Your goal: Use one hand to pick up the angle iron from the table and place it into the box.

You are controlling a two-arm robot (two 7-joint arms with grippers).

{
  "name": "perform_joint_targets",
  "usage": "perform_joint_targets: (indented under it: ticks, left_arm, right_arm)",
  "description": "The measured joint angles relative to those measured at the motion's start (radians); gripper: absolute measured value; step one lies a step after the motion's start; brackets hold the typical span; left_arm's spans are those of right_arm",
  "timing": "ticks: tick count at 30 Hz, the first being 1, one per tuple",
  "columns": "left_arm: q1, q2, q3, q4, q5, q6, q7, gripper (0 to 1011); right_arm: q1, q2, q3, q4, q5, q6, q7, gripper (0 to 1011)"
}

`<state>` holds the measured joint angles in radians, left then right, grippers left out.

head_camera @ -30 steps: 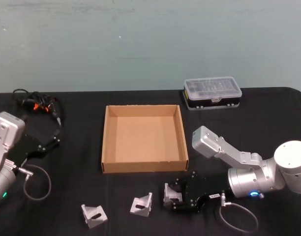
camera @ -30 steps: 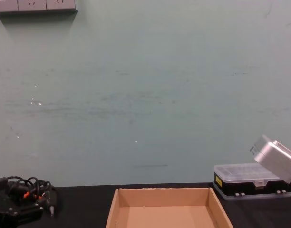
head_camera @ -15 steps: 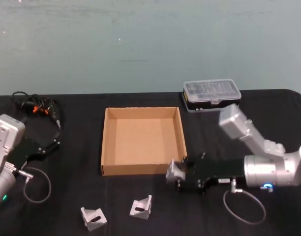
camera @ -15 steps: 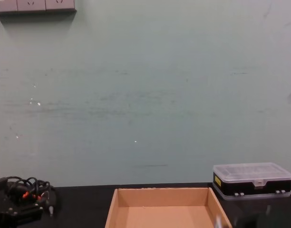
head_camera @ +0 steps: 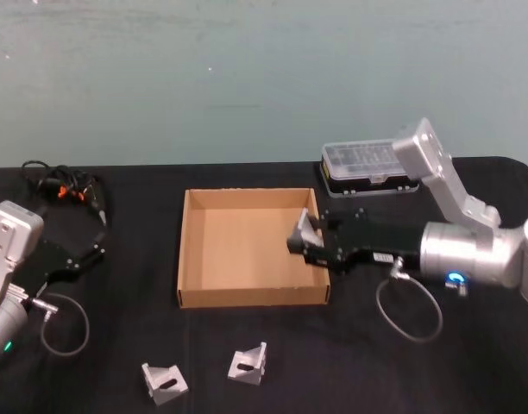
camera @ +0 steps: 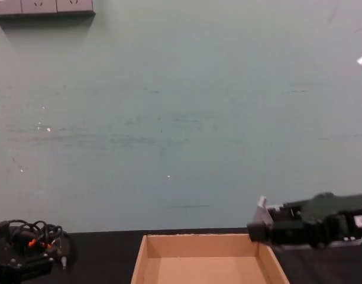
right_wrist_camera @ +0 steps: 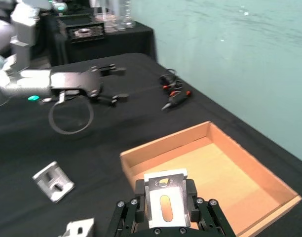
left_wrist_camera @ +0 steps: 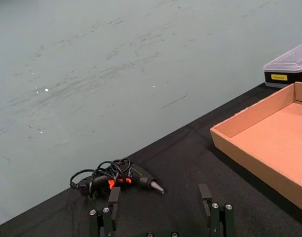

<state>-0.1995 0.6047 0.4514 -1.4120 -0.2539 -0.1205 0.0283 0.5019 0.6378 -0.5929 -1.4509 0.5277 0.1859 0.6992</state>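
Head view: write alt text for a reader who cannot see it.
The right pincer holds an angle iron above the right wall of the open cardboard box on the black table. Two more angle irons lie in front of the box; the left pincer rests at far left.

the head view looks down over the table (head_camera: 247, 345) and box (head_camera: 188, 250); the chest view sits low, facing the wall (camera: 169, 118). both wrist views look forward and down from closer in, and all four share the box.
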Motion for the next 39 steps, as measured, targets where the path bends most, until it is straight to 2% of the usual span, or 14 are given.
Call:
perform_joint_targets:
  ticks: [4, 7, 15, 24, 30, 39]
  left_arm:
    - [0.000, 0.000, 0.000, 0.000, 0.000, 0.000, 0.000, 1000]
    - [0.000, 0.000, 0.000, 0.000, 0.000, 0.000, 0.000, 1000]
    - [0.000, 0.000, 0.000, 0.000, 0.000, 0.000, 0.000, 1000]
    - [0.000, 0.000, 0.000, 0.000, 0.000, 0.000, 0.000, 1000]
    - [0.000, 0.000, 0.000, 0.000, 0.000, 0.000, 0.000, 1000]
    - [0.000, 0.000, 0.000, 0.000, 0.000, 0.000, 0.000, 1000]
  right_arm:
    - [0.038, -0.036, -0.009, 0.024, -0.012, 0.046, -0.034, 481]
    - [0.087, -0.072, -0.035, 0.056, -0.044, 0.111, -0.067, 481]
    - [0.188, -0.164, -0.089, 0.175, -0.094, 0.207, -0.085, 479]
    - [0.273, -0.268, -0.138, 0.347, -0.138, 0.240, -0.068, 479]
    - [0.309, -0.334, -0.141, 0.470, -0.143, 0.249, -0.052, 481]
    - [0.328, -0.383, -0.150, 0.553, -0.178, 0.226, -0.047, 479]
